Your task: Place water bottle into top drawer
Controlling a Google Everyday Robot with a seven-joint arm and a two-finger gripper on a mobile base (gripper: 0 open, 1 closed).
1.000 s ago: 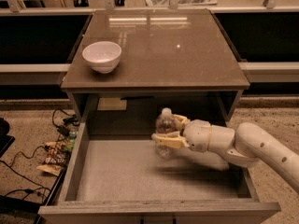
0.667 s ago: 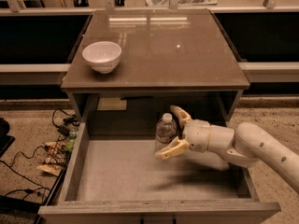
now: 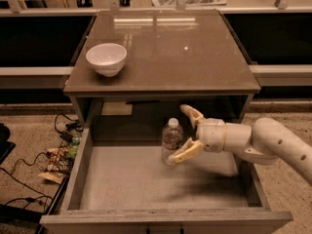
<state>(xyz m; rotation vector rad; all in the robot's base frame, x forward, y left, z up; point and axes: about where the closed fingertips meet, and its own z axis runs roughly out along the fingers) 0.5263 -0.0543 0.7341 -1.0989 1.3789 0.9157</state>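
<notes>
Cream fingers (image 3: pixel 186 151) of the gripper (image 3: pixel 189 133) are hanging spread open in the top drawer (image 3: pixel 78 172). The water bottle (image 3: pixel 171 139) is standing upright on the drawer floor just beside them; a white bowl (image 3: pixel 106 58) is sitting on the counter (image 3: pixel 195 57).

gripper (image 3: pixel 178 133) hovering spread inside top drawer (image 3: pixel 78 174) | lower finger covering water bottle (image 3: pixel 171 133) base | arm (image 3: pixel 273 143) exiting frame behind it

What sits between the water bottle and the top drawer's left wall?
Nothing; the camera view shows bare floor from the water bottle to the top drawer wall. The gripper sits open on the bottle's right.
</notes>
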